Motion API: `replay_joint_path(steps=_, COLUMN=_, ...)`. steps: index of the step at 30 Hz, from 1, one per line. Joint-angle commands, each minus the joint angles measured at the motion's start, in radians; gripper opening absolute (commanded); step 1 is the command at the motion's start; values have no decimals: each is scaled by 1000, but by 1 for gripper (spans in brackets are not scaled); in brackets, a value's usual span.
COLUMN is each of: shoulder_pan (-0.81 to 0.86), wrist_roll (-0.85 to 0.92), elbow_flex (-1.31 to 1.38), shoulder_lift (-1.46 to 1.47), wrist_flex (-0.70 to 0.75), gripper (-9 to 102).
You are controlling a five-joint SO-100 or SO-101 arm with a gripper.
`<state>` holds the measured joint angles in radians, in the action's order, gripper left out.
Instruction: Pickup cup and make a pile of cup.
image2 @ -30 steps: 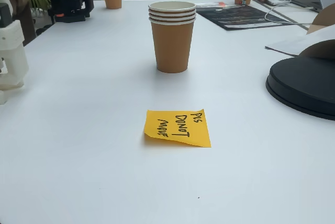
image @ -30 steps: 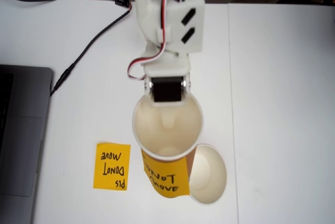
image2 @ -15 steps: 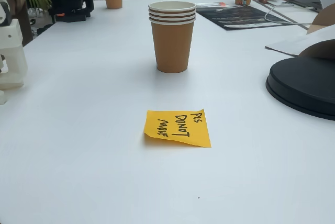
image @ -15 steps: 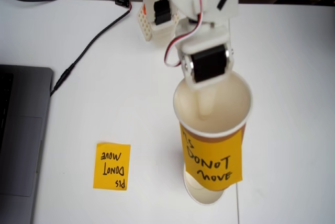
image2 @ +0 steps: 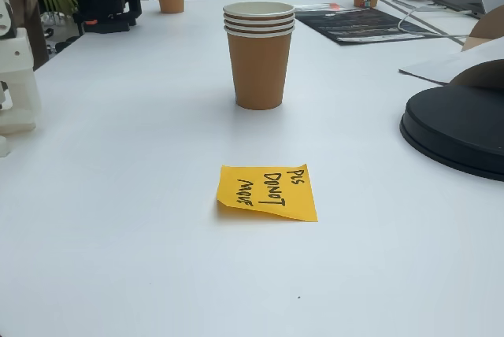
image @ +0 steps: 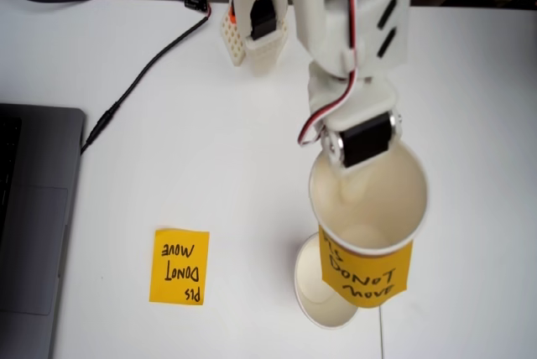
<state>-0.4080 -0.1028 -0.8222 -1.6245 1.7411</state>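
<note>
White cup (image: pixel 369 208) now further right.

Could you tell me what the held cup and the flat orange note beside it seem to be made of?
The cup looks like matte paper: thin wall, rolled rim, cream inside, with an orange sticky note on its outer wall. The flat orange note appears to be thin matte paper, handwritten in dark marker, lying flat on the white table.
</note>
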Motion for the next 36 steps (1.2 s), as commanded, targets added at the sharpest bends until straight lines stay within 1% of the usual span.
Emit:
replay_joint_path(steps=1, shoulder_pan=15, wrist_roll=-9, elbow_flex=71, shoulder_lift=0, wrist_flex=-11, gripper=-7)
replay_joint_path(steps=19, shoulder_pan=20, wrist_roll=-9, elbow_flex=54, shoulder_lift=87, wrist_flex=-5, gripper=-7)
replay_joint_path(steps=27, shoulder_pan=74, wrist_roll=-9, elbow_flex=52, shoulder_lift=109, wrist_flex=-2, gripper=-7)
replay_joint_path(steps=36, shoulder_pan=61, wrist_roll=-9, elbow_flex=51, shoulder_lift=109, wrist_flex=2, gripper=-7)
